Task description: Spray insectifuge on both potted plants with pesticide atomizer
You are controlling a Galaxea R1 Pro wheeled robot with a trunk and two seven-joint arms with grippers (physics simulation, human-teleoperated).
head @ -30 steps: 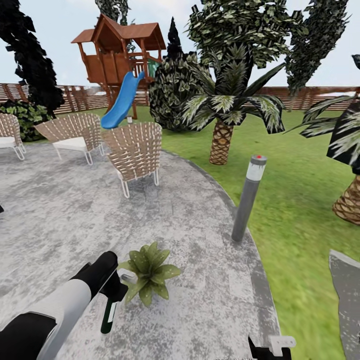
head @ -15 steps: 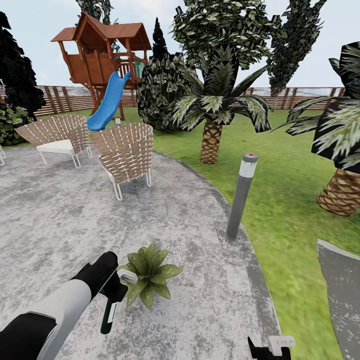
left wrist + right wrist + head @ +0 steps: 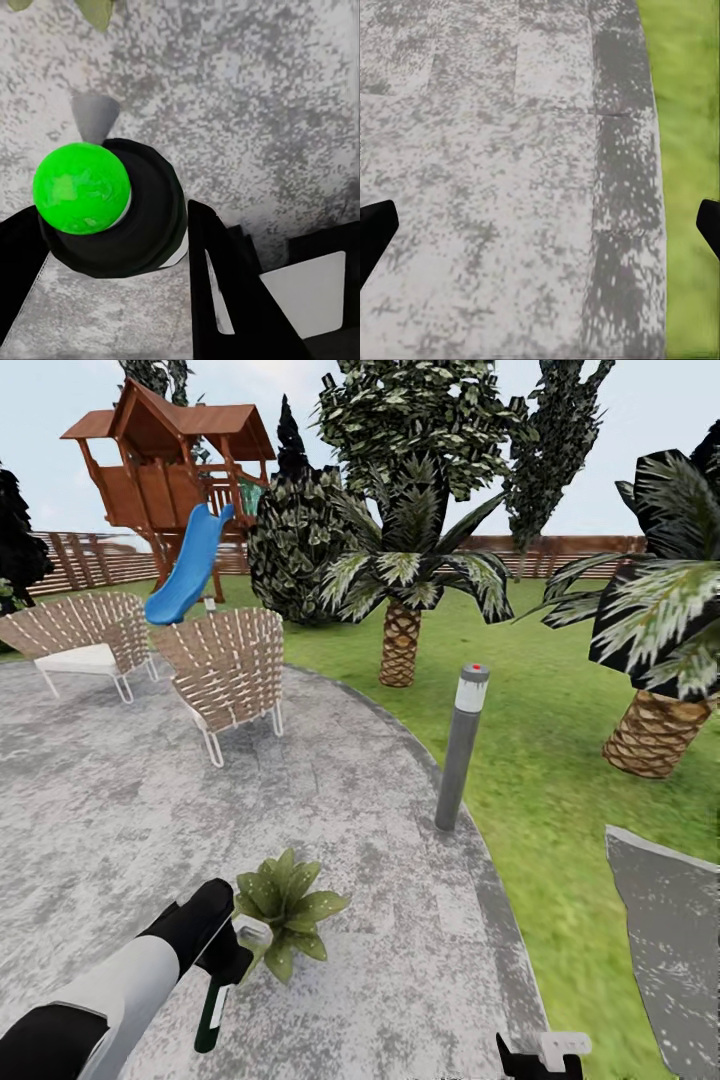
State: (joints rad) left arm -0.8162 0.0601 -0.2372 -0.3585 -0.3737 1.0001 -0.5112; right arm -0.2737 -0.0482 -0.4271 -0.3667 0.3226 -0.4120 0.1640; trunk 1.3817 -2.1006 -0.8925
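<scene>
My left gripper (image 3: 226, 958) is shut on the pesticide atomizer (image 3: 212, 1008), a slim dark bottle hanging down from the fingers. Its spray head (image 3: 251, 933) is clear of the leaves of a small potted plant (image 3: 286, 908) on the grey patio (image 3: 380, 920). In the left wrist view the bottle (image 3: 112, 217) shows end-on with a bright green round part, held between the black fingers (image 3: 225, 292) of my left gripper (image 3: 112, 247). My right gripper (image 3: 540, 1056) sits at the picture's lower edge; in the right wrist view my right gripper (image 3: 540, 229) is open over bare paving.
A grey bollard lamp (image 3: 459, 745) stands at the patio's edge, with lawn (image 3: 560, 780) beyond. Two wicker chairs (image 3: 228, 675) stand at the back left. Palms (image 3: 400, 610) and a playhouse with a blue slide (image 3: 185, 565) lie farther off. A grey stepping stone (image 3: 670, 940) lies on the right.
The head view has swung to the right, so everything has slid left in the picture. My left gripper with the atomizer sits a little lower, its spray head clear of the plant.
</scene>
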